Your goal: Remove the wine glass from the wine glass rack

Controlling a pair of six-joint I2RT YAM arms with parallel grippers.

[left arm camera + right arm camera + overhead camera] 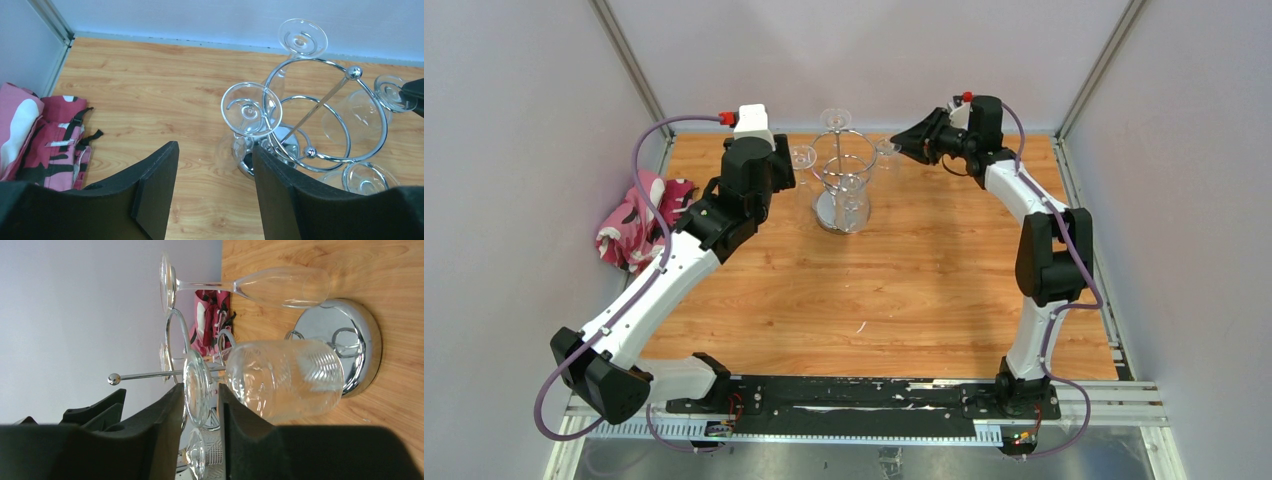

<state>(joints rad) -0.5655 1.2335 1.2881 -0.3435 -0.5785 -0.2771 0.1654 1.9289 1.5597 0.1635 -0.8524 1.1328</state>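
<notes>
- The wine glass rack [842,190] is standing by the desk's [904,290] far edge.
- The left gripper [214,150] is hovering beside it, jaws apart.
- The right gripper [200,390] is straddling the foot of the hanging wine glass [285,377]; I cannot tell whether the jaws are clamping it.

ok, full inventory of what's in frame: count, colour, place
clear stemmed wine glasses: four, colourless, hanging upside down around the top of the rack
shiny chrome wire wine glass rack: one, silver, round disc base on the table, back centre
patterned fabric bundle: one, pink, white and black, at the table's left edge by the wall
wooden table: one, light brown
left gripper: one, black, open and empty, just left of the rack
right gripper: one, black, fingers either side of one glass's foot; whether it is clamped is unclear
</notes>
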